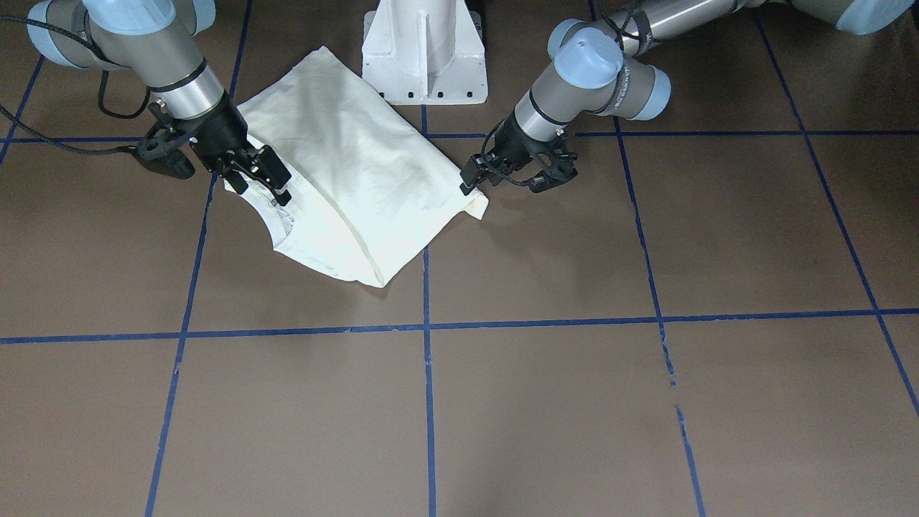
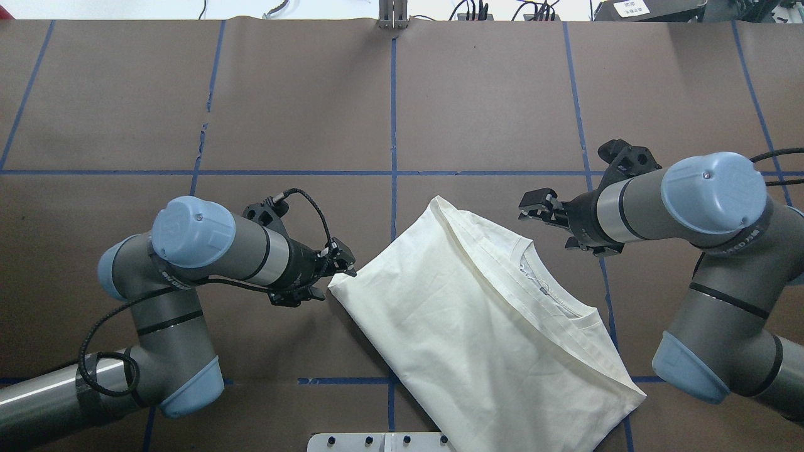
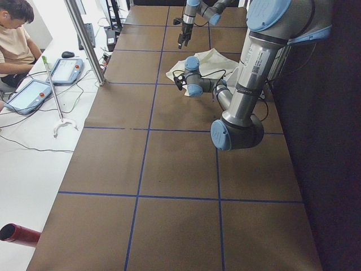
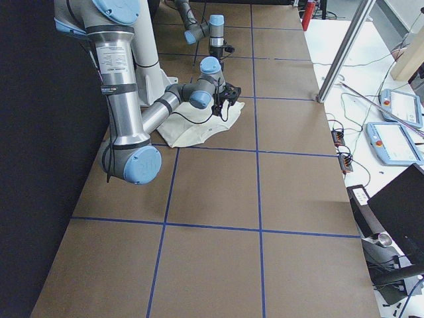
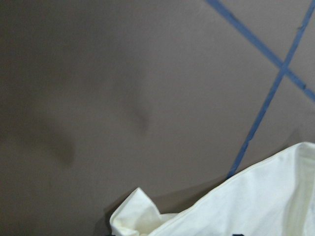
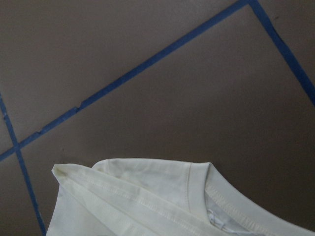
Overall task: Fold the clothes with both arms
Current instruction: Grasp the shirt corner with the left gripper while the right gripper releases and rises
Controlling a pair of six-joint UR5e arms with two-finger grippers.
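The cream shirt (image 1: 359, 179) lies folded into a slanted rectangle on the brown table, near the robot's base. Its ribbed neck (image 2: 546, 282) faces up on the robot's right side, and the print is hidden. It also shows in the overhead view (image 2: 465, 314). My left gripper (image 2: 344, 262) hovers just beside the shirt's left corner (image 5: 133, 211), looks open and holds nothing; the front view shows it too (image 1: 470, 179). My right gripper (image 2: 532, 207) is open above the table beside the collar edge (image 6: 197, 182), holding nothing; it also shows in the front view (image 1: 262, 179).
The white pedestal base (image 1: 423, 50) stands right behind the shirt. Blue tape lines (image 1: 428, 402) grid the brown table. A person (image 3: 14, 34) sits by control tablets (image 3: 65, 70) on a white side bench. The same tablets (image 4: 397, 142) also show in the right view.
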